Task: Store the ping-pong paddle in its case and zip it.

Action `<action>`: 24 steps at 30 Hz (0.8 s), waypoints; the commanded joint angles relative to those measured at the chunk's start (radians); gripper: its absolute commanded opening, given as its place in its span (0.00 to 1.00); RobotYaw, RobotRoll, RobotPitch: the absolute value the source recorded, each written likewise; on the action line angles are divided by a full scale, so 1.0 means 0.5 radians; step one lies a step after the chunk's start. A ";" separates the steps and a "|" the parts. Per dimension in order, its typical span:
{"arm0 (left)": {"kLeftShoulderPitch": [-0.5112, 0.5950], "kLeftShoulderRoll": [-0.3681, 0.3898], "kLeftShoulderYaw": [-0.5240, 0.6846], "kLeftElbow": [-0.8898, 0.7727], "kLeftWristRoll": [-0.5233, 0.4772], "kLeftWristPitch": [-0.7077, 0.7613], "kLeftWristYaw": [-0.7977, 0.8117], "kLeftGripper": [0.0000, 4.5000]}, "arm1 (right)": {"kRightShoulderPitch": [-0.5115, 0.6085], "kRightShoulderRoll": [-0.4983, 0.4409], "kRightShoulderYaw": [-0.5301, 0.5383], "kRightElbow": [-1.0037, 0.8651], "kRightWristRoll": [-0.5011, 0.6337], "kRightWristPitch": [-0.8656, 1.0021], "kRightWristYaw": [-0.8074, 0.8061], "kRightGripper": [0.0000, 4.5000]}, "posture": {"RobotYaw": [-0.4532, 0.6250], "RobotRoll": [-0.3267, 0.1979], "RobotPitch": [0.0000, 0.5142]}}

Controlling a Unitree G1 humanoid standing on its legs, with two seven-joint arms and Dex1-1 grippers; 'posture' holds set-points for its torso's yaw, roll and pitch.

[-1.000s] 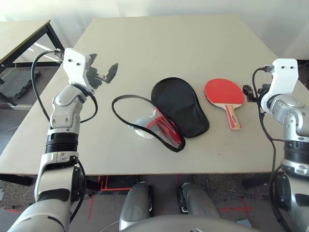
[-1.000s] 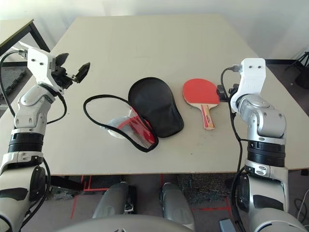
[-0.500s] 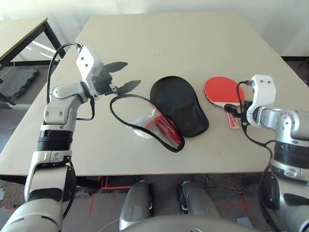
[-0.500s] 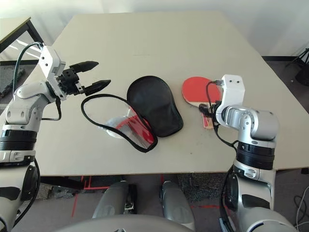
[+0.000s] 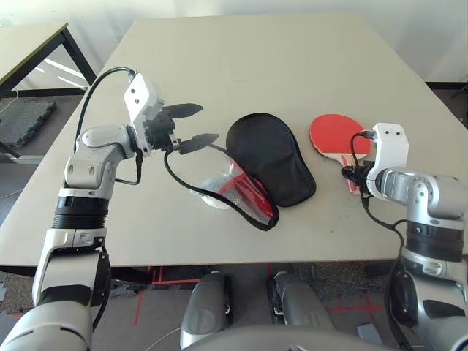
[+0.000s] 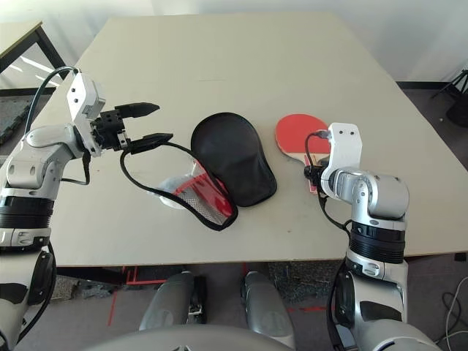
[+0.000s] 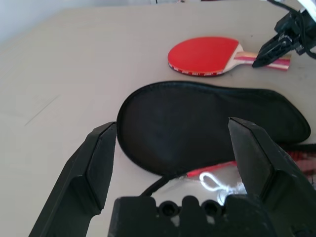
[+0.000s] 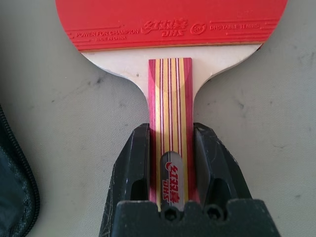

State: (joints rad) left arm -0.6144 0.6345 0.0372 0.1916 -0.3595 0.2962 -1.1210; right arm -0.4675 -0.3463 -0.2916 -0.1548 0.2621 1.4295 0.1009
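A: Nearest the robot, what lies on the surface?

B: The case, unzipped and spread open. The red half with the mesh pocket lies closest, its black zipper rim looping out toward the robot's left, with a pale plastic wad sitting inside the loop. The black half lies flat just behind it. My guess is that it lies opened so the bat can slide straight in.

A: And the right tool?

B: The right tool is low on the surface beside the case, and its two fingers press against both sides of the handle near its butt end. So it has clamped on the ping-pong paddle, which lies flat, red face up, with nothing showing it lifted. Gripping the handle leaves the round head free, which I'd judge suits feeding the head into the pouch first.

A: The paddle's place relative to the case?

B: Just to the right of the black half, near but not touching, head pointing away from the robot.

A: Farther out, the left tool?

B: The left tool hangs above the surface at the case's left edge, fingers spread wide with nothing between them. It points toward the zipper rim, probably to catch the case and steady it.
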 commanded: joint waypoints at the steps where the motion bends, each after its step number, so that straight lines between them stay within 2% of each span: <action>1: 0.031 0.035 -0.015 -0.018 -0.002 -0.004 -0.049 1.00 | -0.057 -0.037 0.002 -0.065 0.020 0.040 0.042 0.25 | 0.46 0.62 0.22; 10: 0.023 0.111 -0.005 0.063 0.035 -0.041 -0.102 1.00 | -0.307 -0.094 0.054 -0.294 0.149 0.278 0.207 0.25 | 0.47 0.62 0.22; 14: 0.000 0.135 0.006 0.120 0.043 -0.087 -0.107 1.00 | -0.406 0.038 0.130 -0.394 0.206 0.370 0.206 0.25 | 0.48 0.62 0.22; 24: 0.083 0.119 0.022 0.038 0.017 -0.102 -0.049 1.00 | -0.387 0.333 0.322 -0.446 0.223 0.370 0.069 0.25 | 0.50 0.62 0.21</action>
State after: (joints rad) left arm -0.5944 0.6880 0.0392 0.2341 -0.3501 0.2405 -1.1510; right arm -0.6600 -0.1835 -0.1375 -0.3503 0.3641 1.6035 0.1465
